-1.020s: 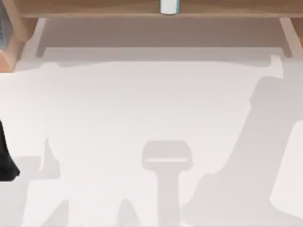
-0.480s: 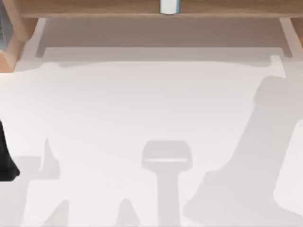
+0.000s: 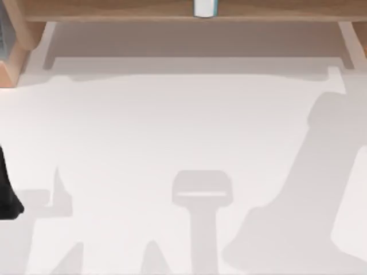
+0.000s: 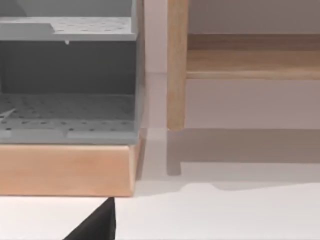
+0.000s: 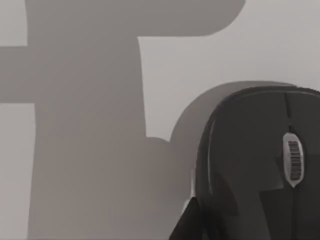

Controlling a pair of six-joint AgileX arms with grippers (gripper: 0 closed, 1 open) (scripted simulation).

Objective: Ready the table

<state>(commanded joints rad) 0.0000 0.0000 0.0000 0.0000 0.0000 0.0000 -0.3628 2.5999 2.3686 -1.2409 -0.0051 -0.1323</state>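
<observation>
The white table (image 3: 172, 126) spreads across the top view, crossed by the grey shadows of both arms. A black part of my left arm (image 3: 7, 197) juts in at the table's left edge. In the left wrist view, a black tip of the left gripper (image 4: 97, 226) hangs over the table (image 4: 225, 215). The right wrist view looks down at a dark computer mouse (image 5: 255, 165) with a grey scroll wheel (image 5: 294, 162), over the table (image 5: 90, 150). A dark piece of my right gripper (image 5: 187, 224) sits right against the mouse. Whether it grips the mouse I cannot tell.
A light brown wooden shelf frame (image 3: 114, 10) runs along the table's far edge, and a white and teal object (image 3: 205, 8) stands on it. At the far left, a grey perforated rack (image 4: 65, 100) rests on a wooden base (image 4: 65, 170) beside a shelf post (image 4: 176, 65).
The right arm's shadow on the table's right side has shifted slightly to the right. The left arm has stayed still.
</observation>
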